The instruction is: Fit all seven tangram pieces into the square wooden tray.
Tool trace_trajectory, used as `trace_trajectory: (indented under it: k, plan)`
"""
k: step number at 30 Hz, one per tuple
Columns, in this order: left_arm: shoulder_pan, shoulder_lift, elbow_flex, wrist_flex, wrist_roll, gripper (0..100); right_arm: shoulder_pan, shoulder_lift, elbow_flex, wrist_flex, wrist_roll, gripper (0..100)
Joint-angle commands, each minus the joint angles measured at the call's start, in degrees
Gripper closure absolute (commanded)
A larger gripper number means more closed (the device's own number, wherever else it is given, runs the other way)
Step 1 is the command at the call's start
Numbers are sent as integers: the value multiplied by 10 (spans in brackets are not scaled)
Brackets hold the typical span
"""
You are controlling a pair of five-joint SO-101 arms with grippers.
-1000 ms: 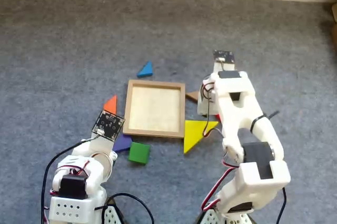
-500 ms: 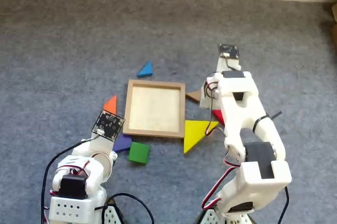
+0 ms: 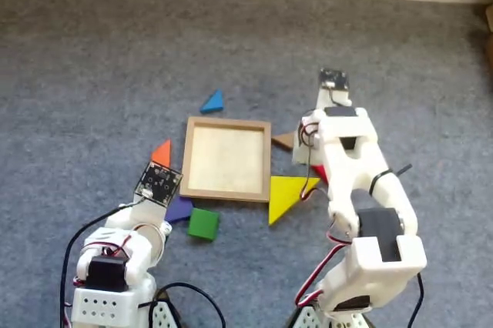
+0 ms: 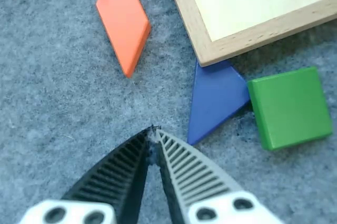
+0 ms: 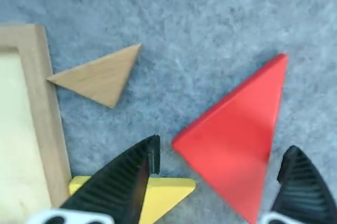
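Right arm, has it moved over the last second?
Yes. The right arm has shifted slightly away from the wooden tray, uncovering more of the brown triangle beside the tray.

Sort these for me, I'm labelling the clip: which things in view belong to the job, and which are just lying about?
Job: tray, light blue triangle, orange diamond, dark blue triangle, green square, yellow triangle, red triangle, wooden triangle.
Lying about: grey carpet.
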Motion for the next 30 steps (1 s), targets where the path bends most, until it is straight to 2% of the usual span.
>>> trace_trajectory:
  k: [1, 7, 14, 30]
  plan:
    - [-2, -3, 11, 3, 4, 993, 7, -4, -1, 0, 8, 652]
    - [-2, -3, 11, 3, 4, 993, 7, 2, -2, 0, 8, 652]
    - [-2, -3, 11, 3, 4, 993, 33, 74, -18, 0, 8, 652]
    - [-2, -3, 11, 3, 4, 993, 39, 65, -58, -1, 8, 652]
